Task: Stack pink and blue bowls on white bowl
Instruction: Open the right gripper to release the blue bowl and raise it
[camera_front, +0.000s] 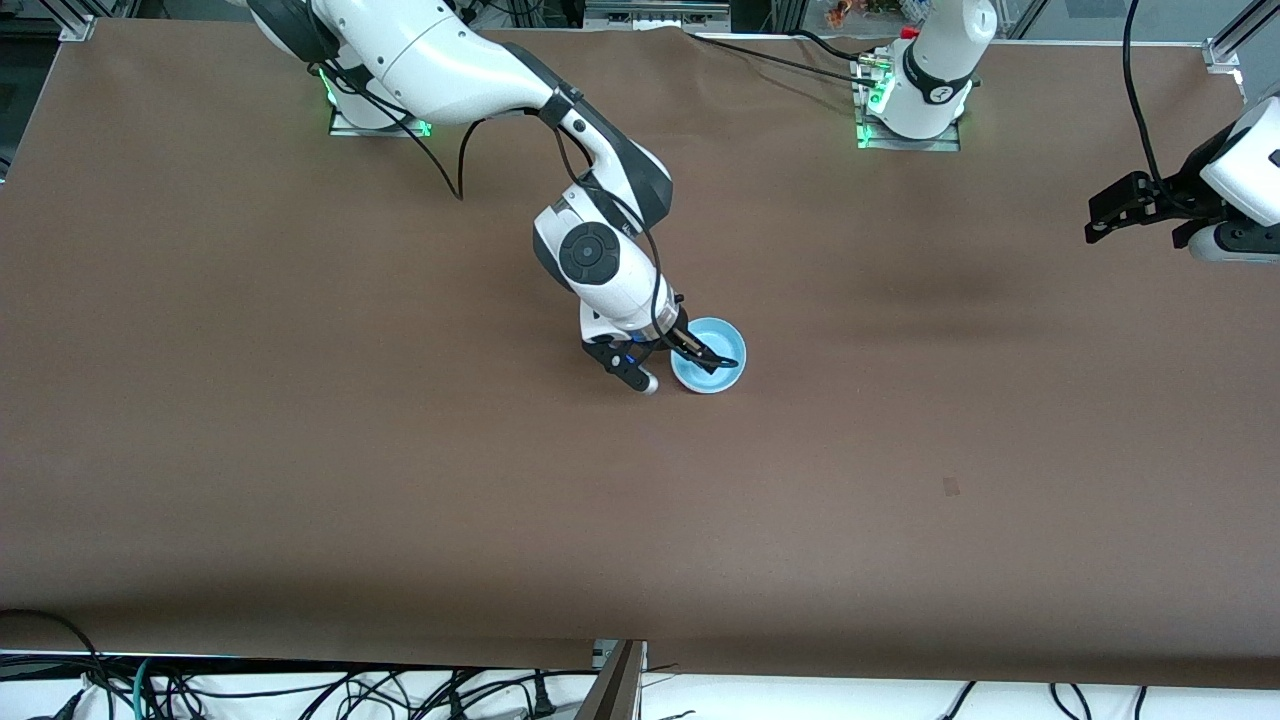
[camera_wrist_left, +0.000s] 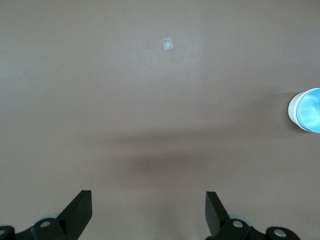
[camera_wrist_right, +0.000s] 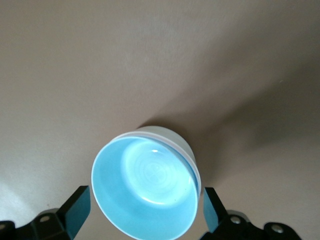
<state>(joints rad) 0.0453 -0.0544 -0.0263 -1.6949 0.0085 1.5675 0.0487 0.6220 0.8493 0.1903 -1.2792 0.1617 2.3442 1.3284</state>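
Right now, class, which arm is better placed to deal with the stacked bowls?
The right. The right gripper stands open above the light blue plastic bowl, nested on a white bowl. The left gripper waits open above bare brown table.

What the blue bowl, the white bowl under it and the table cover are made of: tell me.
Blue bowl: likely glossy plastic; smooth, bright sheen inside; glazed ceramic possible. White bowl: same smooth look, little shows. Table cover: matte brown sheet, paper or cloth; no glare. Right gripper, open, is over the bowls; left gripper, open, waits at its table end.
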